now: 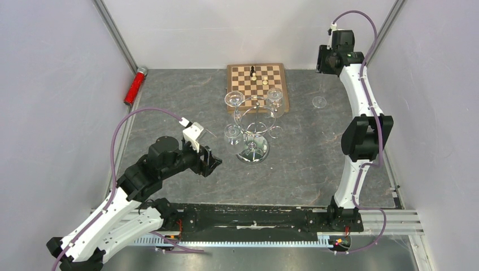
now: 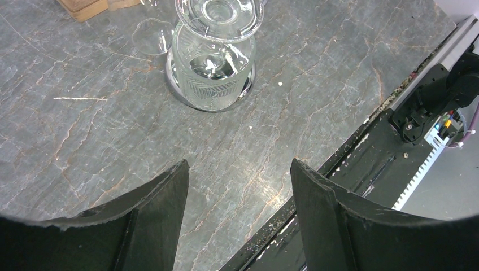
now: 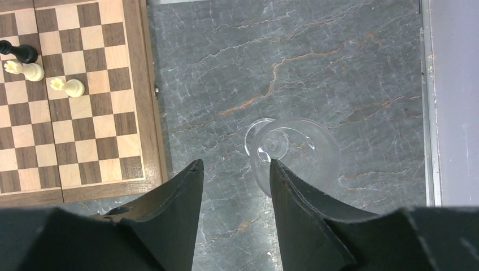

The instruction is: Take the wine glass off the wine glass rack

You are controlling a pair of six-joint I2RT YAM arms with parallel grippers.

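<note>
— Notes, station one. Where is the glass sitting?

— One wine glass (image 3: 291,149) is standing on the grey table (image 1: 316,158), lower centre of the right wrist view, just right of the chessboard (image 3: 85,152). It is well apart from the wine glass rack (image 1: 254,125), which is sitting mid-frame in the overhead view. Three more are hanging from the loop arms. The lower-left glass (image 1: 231,134) is hanging closest to my left arm.

— And your tools?

— My right gripper (image 3: 236,164) is hovering over the freed glass with its jaws spread, grasping nothing; the glass is showing just past the fingertips, untouched. My left gripper (image 2: 238,169) is also spread and empty, pointing at the rack's mirrored base (image 2: 210,84) at upper centre of its own view.

— So which step is this?

— I am judging that this glass is already off and set down, so the right side is finishing a release. Next it is needing a straight lift clear of the rim, no sideways brush. If another glass is wanted, my left gripper is needing height first: it is aiming at the base, not at a stem
</note>
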